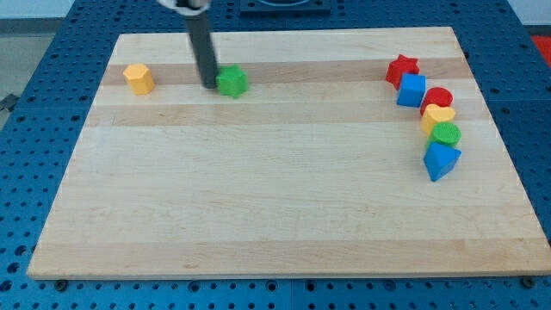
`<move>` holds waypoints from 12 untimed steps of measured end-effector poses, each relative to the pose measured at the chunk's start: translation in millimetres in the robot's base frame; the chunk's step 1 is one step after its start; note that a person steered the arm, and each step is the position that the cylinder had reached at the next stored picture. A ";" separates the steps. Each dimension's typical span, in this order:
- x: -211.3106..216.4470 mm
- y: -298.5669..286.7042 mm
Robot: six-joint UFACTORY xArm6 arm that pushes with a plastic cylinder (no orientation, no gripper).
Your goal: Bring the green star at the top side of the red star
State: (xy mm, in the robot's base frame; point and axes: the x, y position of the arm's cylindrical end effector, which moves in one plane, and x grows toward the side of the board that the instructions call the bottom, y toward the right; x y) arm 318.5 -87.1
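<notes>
Eight small coloured blocks sit on a pale wooden surface [258,189], a rectangular board seen from slightly above, resting on a blue perforated bench [52,103].

I have no end effector that opens or closes; I end in a straight dark rod [201,47] that comes down from the view's top. My tip [209,86] is on the board in the upper left part of the view, just beside the green star [232,81], on that block's left side. The two look to be touching or nearly so; I cannot tell which.

Further toward the view's left, well apart from the green star and at about the same height in the view, stands a yellow block [139,77] with a faceted, roughly hexagonal shape.

The other six blocks form a curved chain near the view's right edge, far from the green star. At the top of the chain is the red star [402,68]. Just below and to its right, touching it, is a blue cube [411,90]. Next comes a red cylinder [438,97], then a yellow block [438,117] tucked under it, whose shape I cannot make out clearly. Below that is a green cylinder [446,133], and last a blue block [441,160] with angled faces, lowest in the chain.
</notes>
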 end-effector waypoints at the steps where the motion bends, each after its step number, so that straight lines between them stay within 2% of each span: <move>1: 0.0 71.5; 2: 1.2 59.6; 3: 20.5 37.6; 4: 32.7 51.2; 5: 26.7 106.6; 7: -13.9 210.6; 8: -10.2 204.4; 10: 2.5 91.2; 11: -2.4 73.3; 12: -21.4 107.2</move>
